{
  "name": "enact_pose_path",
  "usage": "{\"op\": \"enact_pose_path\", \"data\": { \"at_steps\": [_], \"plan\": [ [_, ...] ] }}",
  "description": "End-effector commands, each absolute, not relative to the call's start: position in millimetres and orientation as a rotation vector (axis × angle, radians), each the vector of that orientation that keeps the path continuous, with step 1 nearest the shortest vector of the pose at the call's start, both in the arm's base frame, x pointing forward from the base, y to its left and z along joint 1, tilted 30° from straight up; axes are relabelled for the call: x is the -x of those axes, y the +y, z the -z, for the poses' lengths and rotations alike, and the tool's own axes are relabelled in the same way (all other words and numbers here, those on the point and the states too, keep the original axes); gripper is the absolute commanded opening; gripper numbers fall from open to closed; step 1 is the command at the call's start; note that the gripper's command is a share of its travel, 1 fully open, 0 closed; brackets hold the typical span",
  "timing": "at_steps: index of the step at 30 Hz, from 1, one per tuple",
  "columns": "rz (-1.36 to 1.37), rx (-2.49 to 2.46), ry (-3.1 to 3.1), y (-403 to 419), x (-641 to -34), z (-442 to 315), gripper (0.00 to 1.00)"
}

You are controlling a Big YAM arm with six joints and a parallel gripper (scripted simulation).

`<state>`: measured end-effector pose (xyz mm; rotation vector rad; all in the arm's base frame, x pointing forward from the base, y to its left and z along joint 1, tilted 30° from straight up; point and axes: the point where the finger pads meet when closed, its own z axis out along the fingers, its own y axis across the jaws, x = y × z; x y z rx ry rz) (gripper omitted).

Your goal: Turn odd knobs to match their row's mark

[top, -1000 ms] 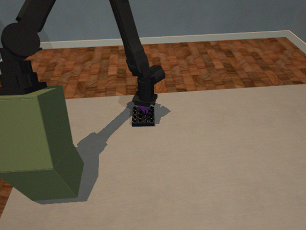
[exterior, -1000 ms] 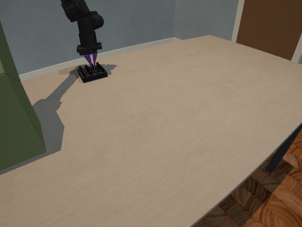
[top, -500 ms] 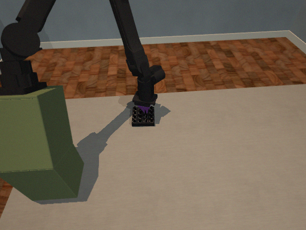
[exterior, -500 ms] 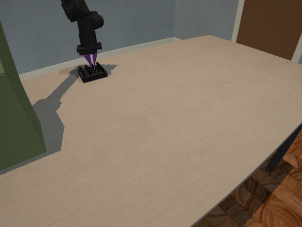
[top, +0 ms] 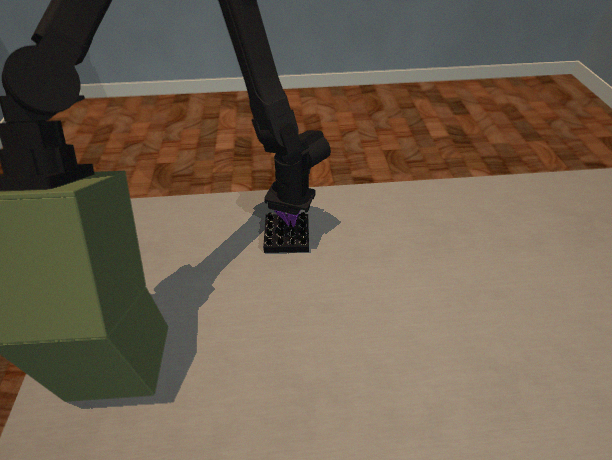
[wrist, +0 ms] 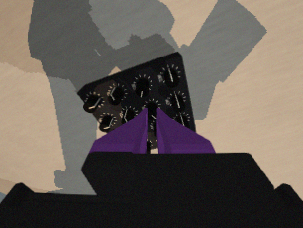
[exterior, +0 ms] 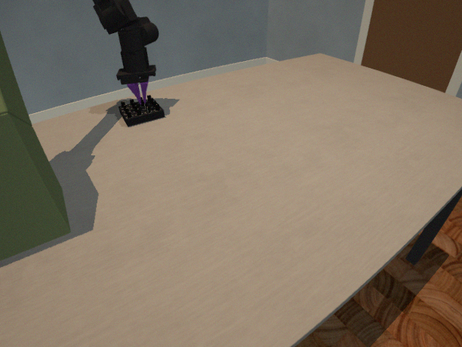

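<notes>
The black knob box [top: 286, 248] [exterior: 145, 120] [wrist: 151, 69] stands on the table near its far edge, with several rows of small black knobs with white lines. My gripper [top: 288, 218] [exterior: 142, 100] [wrist: 151, 113] comes straight down onto it on its purple fingers. The fingers are shut on one knob [wrist: 151, 106] in the inner part of the box, in the second row seen from the far side in the wrist view. Its name is too small to read. The knobs under the fingers and the gripper body are hidden.
A large green block [top: 50, 280] [exterior: 19, 188] carries the arm's base at the left of the table. The table's far edge lies just behind the box in the top view. A brown door [exterior: 411, 38] stands at the right in the exterior view.
</notes>
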<state>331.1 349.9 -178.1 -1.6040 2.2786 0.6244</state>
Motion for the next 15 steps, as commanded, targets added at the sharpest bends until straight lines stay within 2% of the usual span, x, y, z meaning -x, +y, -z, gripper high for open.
{"op": "enact_pose_path", "data": {
  "at_steps": [1,15],
  "plan": [
    [-0.635,1.526,2.331,350.5,-334.3,177.5,0.08],
    [-0.692,1.224,2.557,349.9,-335.2,177.6,0.08]
  ]
}}
